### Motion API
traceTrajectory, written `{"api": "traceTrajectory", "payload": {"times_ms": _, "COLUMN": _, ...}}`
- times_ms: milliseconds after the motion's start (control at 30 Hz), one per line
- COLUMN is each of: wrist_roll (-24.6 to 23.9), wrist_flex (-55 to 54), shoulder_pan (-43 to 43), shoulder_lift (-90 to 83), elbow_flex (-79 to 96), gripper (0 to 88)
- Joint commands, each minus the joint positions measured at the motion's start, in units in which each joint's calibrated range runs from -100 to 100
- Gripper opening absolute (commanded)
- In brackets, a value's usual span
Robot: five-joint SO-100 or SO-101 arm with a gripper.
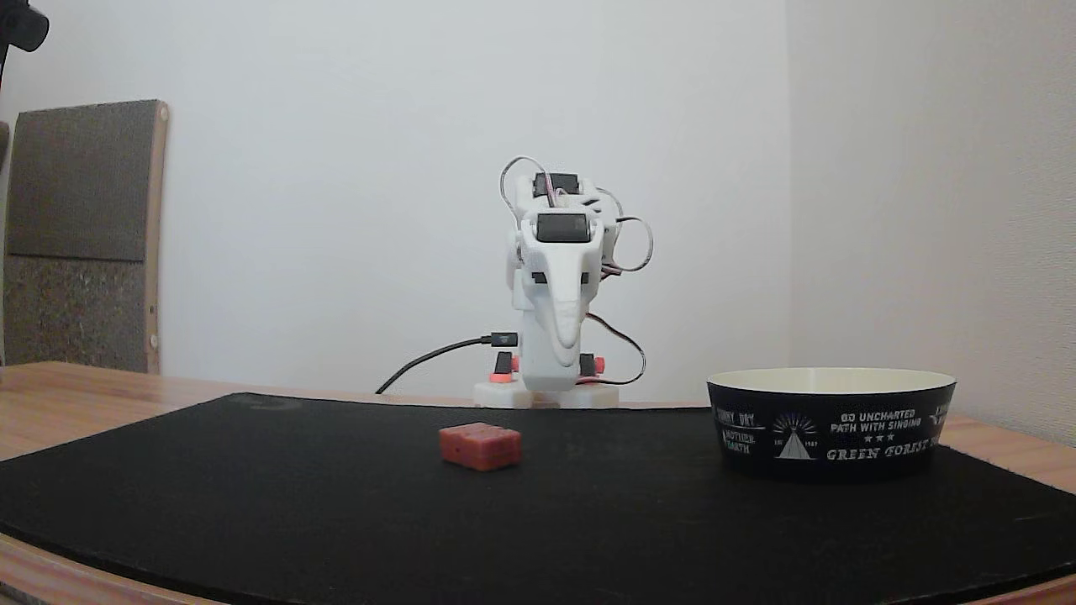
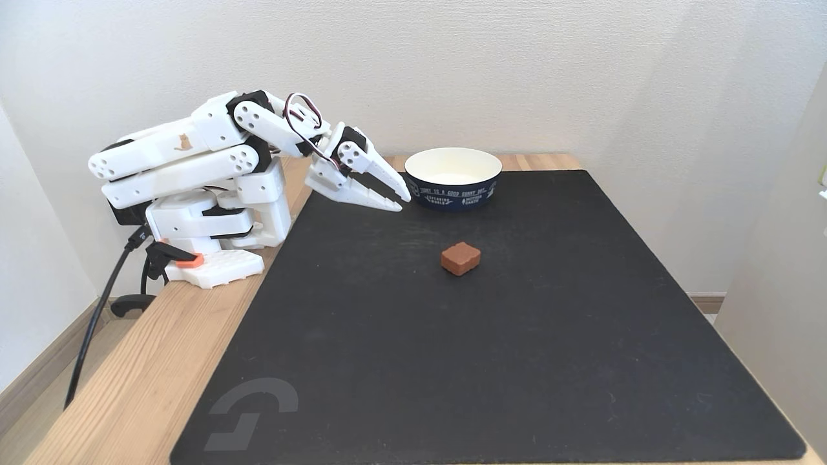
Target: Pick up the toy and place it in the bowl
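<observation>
The white arm (image 2: 194, 161) sits folded back over its base at the edge of the wooden table (image 2: 161, 361), and the gripper (image 2: 402, 199) points out low over the far edge of the black mat (image 2: 517, 355). In a fixed view from the side, the two white fingers (image 2: 371, 194) stand a little apart right down to the tips, a narrow gap between them: the pincer is partly open and holding nothing. Its tips hang in the air just short of the bowl (image 2: 452, 187), touching neither bowl nor mat as far as this angle tells.

From the front, in a fixed view, the gripper (image 1: 565, 343) faces the camera, nose down, one finger hiding the other, well behind the toy (image 1: 480, 446).

The toy (image 2: 460, 258), a small red block with dark dots on its side, lies flat on the mat, out in the open, apart from the gripper and apart from the bowl. The bowl (image 1: 830, 424) stands upright on the mat, black outside with white lettering and a tent emblem, cream inside. A black cable (image 2: 97, 323) drops from the arm's base off the table edge.
</observation>
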Motion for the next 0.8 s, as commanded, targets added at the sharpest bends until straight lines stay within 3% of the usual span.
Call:
{"api": "traceTrajectory", "payload": {"times_ms": 0, "wrist_roll": 0.2, "wrist_flex": 0.2, "shoulder_pan": 0.1, "shoulder_lift": -0.5, "elbow_flex": 0.7, "gripper": 7.0}}
{"api": "traceTrajectory", "payload": {"times_ms": 167, "wrist_roll": 0.2, "wrist_flex": 0.0, "shoulder_pan": 0.1, "shoulder_lift": -0.5, "elbow_flex": 0.7, "gripper": 7.2}}
{"api": "traceTrajectory", "payload": {"times_ms": 367, "wrist_roll": 0.2, "wrist_flex": -0.1, "shoulder_pan": 0.1, "shoulder_lift": -0.5, "elbow_flex": 0.7, "gripper": 31.2}}
{"api": "traceTrajectory", "payload": {"times_ms": 767, "wrist_roll": -0.3, "wrist_flex": -0.3, "shoulder_pan": 3.2, "shoulder_lift": 2.2, "elbow_flex": -3.9, "gripper": 32.9}}
